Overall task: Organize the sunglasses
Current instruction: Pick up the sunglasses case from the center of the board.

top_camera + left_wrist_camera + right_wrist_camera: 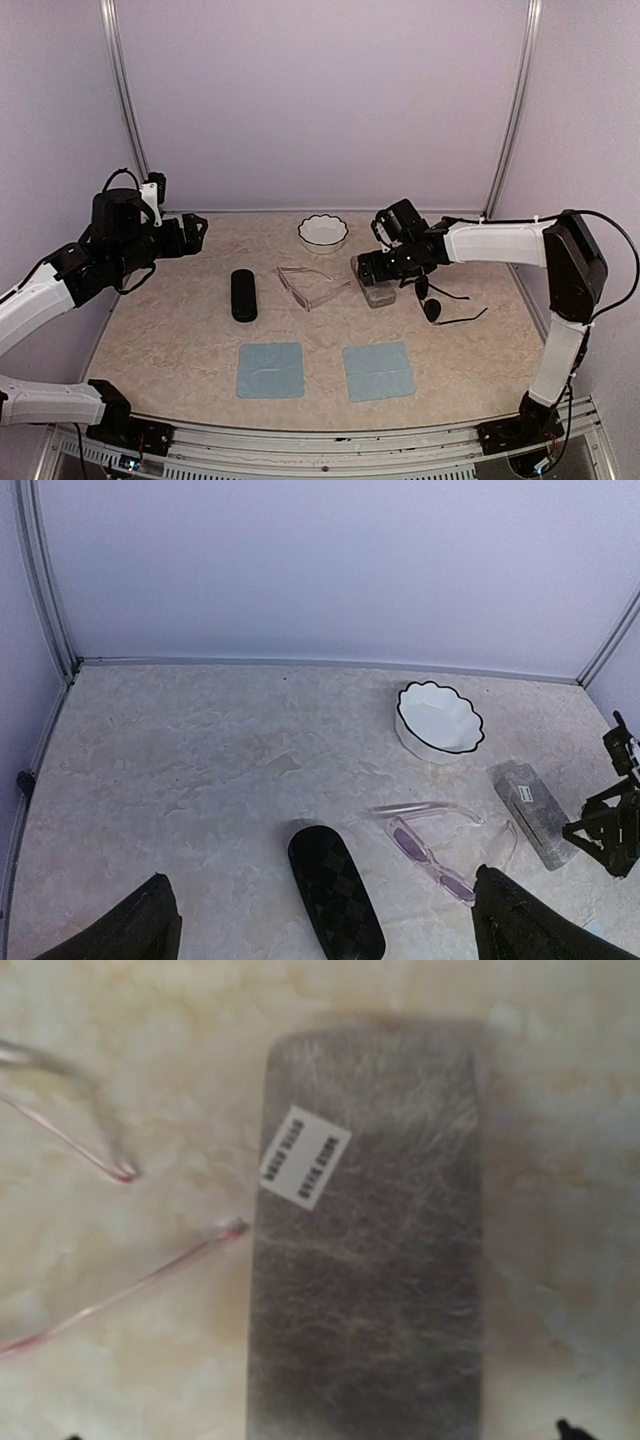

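The pale pinkish-clear sunglasses [312, 285] lie unfolded at the table's middle, also in the left wrist view [435, 855]. The round dark-lensed pair [435, 303] lies to the right, under the right arm. My right gripper [368, 272] hovers open just above the grey speckled case [370, 1250]. The case has a white label and lies shut between the wide-apart jaws, whose tips barely show. The clear pair's arm tips [120, 1300] end just left of that case. My left gripper [192, 235] hangs open and empty at the far left, above the table.
A black oblong case [243, 294] lies left of the clear pair. A white scalloped bowl [323, 232] stands at the back. Two blue cloths [270, 369] [378, 370] lie side by side near the front edge. Walls close the back and sides.
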`<state>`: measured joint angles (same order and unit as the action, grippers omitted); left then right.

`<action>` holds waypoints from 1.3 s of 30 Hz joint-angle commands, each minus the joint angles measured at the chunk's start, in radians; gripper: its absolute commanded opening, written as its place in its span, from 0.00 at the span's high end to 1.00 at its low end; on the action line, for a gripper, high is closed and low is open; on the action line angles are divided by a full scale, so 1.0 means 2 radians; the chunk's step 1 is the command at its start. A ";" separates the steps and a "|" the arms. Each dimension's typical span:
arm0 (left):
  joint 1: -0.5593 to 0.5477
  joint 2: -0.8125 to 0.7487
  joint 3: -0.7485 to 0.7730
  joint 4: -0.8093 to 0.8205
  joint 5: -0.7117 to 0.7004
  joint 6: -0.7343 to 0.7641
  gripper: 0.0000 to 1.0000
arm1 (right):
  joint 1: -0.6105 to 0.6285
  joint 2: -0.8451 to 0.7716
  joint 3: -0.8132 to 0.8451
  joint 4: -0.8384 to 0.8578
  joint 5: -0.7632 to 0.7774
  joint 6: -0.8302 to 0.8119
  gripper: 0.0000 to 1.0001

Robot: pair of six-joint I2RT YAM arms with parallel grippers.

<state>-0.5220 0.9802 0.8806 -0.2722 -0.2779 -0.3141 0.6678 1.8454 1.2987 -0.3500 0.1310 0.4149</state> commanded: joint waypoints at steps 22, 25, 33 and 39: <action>0.003 0.010 0.002 -0.008 0.006 -0.001 0.01 | 0.012 0.071 0.024 -0.046 0.042 0.033 0.08; 0.004 0.012 0.003 -0.009 0.008 0.000 0.01 | 0.012 0.073 0.026 -0.046 0.043 0.030 0.13; 0.004 0.016 0.006 -0.011 0.007 0.001 0.01 | 0.015 0.070 0.026 -0.047 0.046 0.026 0.36; 0.003 0.024 0.015 -0.015 0.007 -0.002 0.01 | 0.019 0.047 0.020 -0.048 0.052 0.026 0.55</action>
<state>-0.5220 1.0149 0.8742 -0.2852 -0.2687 -0.3141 0.6880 1.9804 1.3308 -0.4240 0.2085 0.4656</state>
